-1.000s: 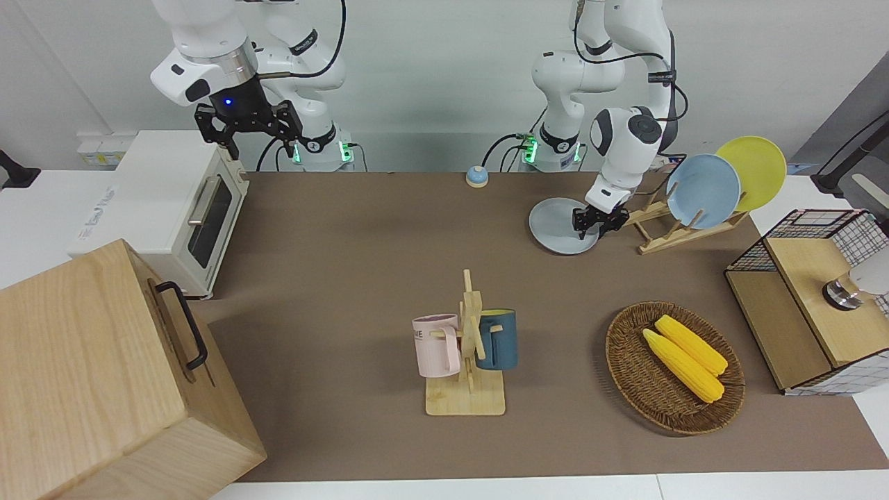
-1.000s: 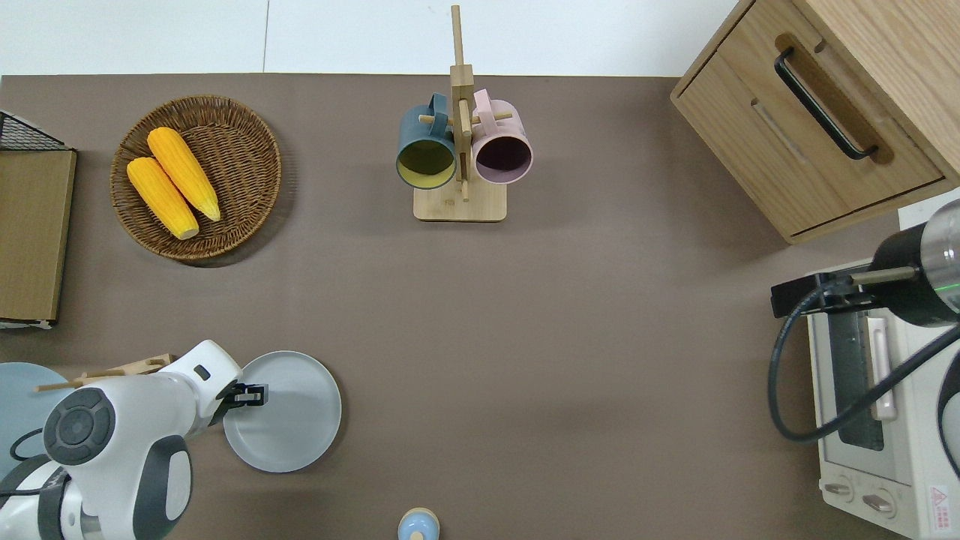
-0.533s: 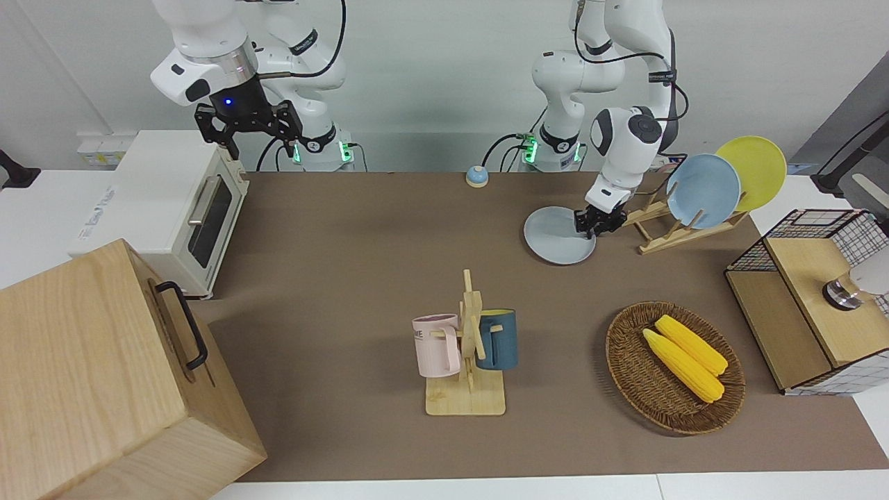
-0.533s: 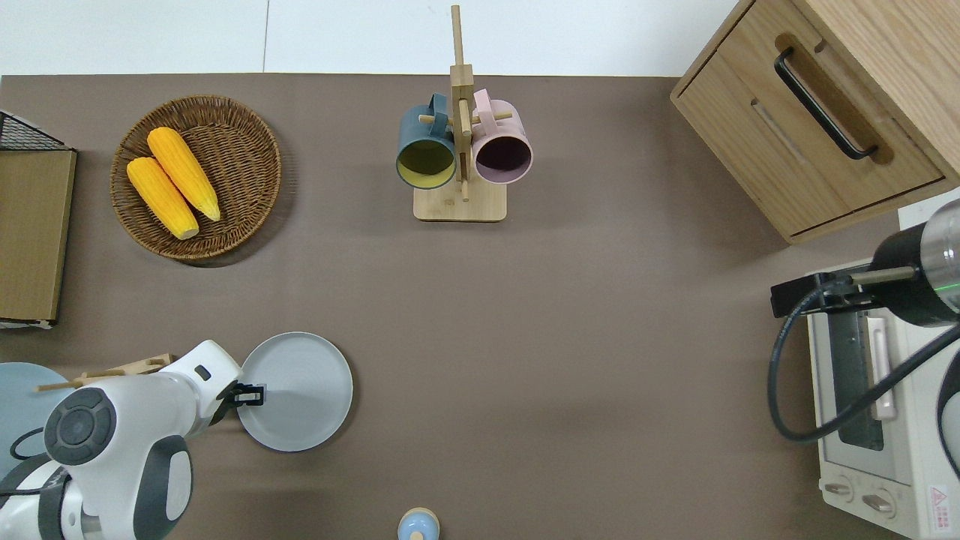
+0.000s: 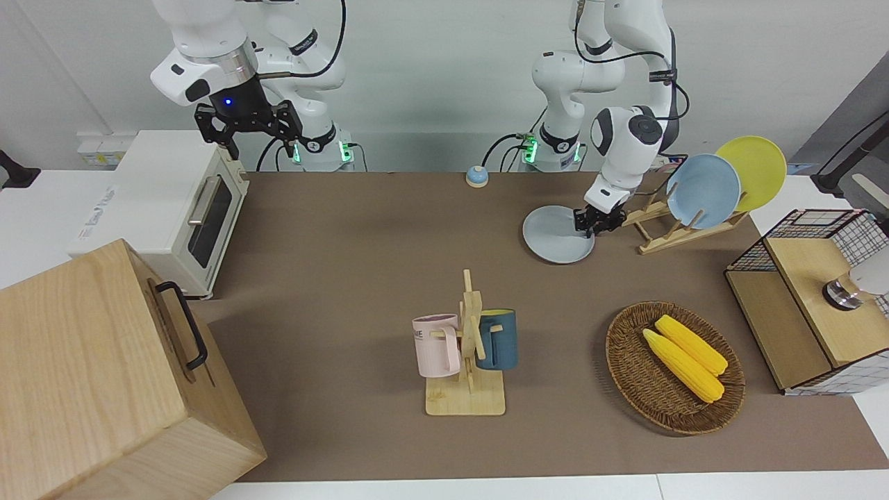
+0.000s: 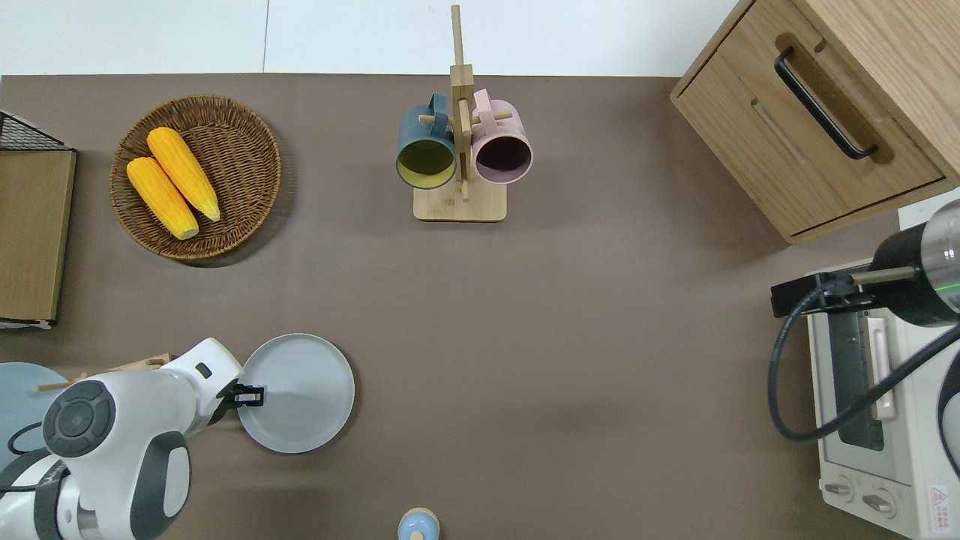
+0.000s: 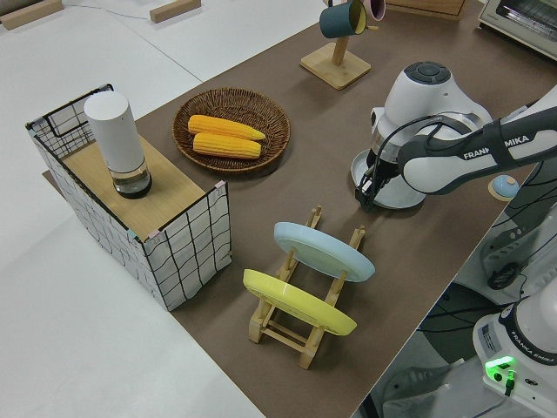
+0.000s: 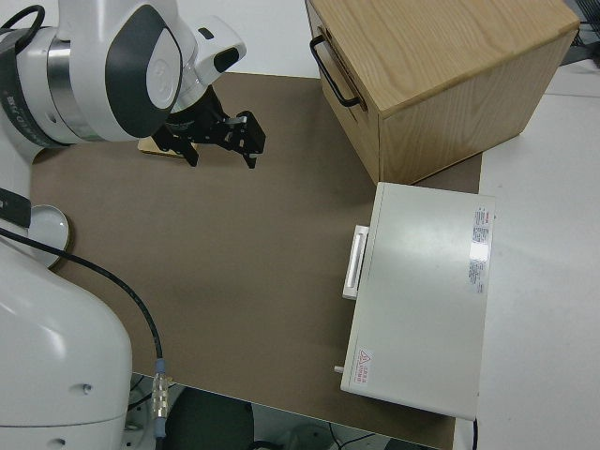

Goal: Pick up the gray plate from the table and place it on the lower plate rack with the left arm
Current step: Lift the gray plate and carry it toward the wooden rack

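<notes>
The gray plate [image 5: 552,236] [image 6: 304,394] [image 7: 358,165] is at the left arm's end of the table, beside the low end of the lower plate rack [image 5: 668,232] [image 6: 131,367] [image 7: 300,326]. My left gripper [image 5: 589,223] [image 6: 251,395] [image 7: 369,193] is shut on the plate's rim, on the side toward the rack. I cannot tell whether the plate is clear of the mat. The rack's upper slots hold a light blue plate [image 5: 703,191] [image 7: 322,251] and a yellow plate [image 5: 753,170] [image 7: 296,303]. The right gripper [image 5: 250,135] [image 8: 223,141] is parked and open.
A wicker basket [image 5: 628,375] with two corn cobs and a wire-sided wooden box [image 5: 799,305] lie farther from the robots than the rack. A mug stand [image 5: 469,347] is mid-table. A small blue bell [image 5: 476,176] is near the robots, between the two arms. A toaster oven [image 5: 173,208] and a wooden cabinet [image 5: 97,375] stand toward the right arm's end.
The left gripper has closed on the gray plate, which has shifted a short way farther from the robots and toward the right arm's end. The right arm has not moved.
</notes>
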Action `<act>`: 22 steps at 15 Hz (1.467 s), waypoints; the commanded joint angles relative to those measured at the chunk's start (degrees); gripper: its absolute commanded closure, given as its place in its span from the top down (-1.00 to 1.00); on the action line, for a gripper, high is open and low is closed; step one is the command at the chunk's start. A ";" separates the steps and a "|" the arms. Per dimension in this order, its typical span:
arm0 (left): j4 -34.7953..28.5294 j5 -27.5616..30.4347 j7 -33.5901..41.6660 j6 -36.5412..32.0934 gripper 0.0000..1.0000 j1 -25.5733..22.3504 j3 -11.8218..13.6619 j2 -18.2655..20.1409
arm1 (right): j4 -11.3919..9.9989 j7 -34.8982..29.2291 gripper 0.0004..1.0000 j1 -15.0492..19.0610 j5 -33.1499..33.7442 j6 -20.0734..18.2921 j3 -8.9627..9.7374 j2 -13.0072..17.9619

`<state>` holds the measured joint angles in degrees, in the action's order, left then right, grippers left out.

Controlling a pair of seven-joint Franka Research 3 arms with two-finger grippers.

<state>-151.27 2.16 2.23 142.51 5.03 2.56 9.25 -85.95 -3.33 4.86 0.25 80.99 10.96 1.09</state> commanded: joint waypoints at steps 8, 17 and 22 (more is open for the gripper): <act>5.10 -0.40 -0.03 -9.96 -1.00 0.59 0.34 3.58 | 0.35 -0.01 0.97 0.41 -0.34 -0.83 0.38 0.14; 6.33 -0.40 -0.38 -13.22 -1.00 0.07 0.51 6.74 | 0.35 0.08 0.98 0.41 -0.34 -0.83 0.38 0.14; 9.49 -0.49 -0.47 -18.13 -1.00 -0.02 0.51 7.71 | 0.35 -0.01 0.98 0.41 -0.34 -0.83 0.38 0.14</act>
<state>-144.10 2.16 2.27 128.74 4.99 2.81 15.58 -85.95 -3.33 4.86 0.25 80.99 10.96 1.09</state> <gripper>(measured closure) 0.916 0.009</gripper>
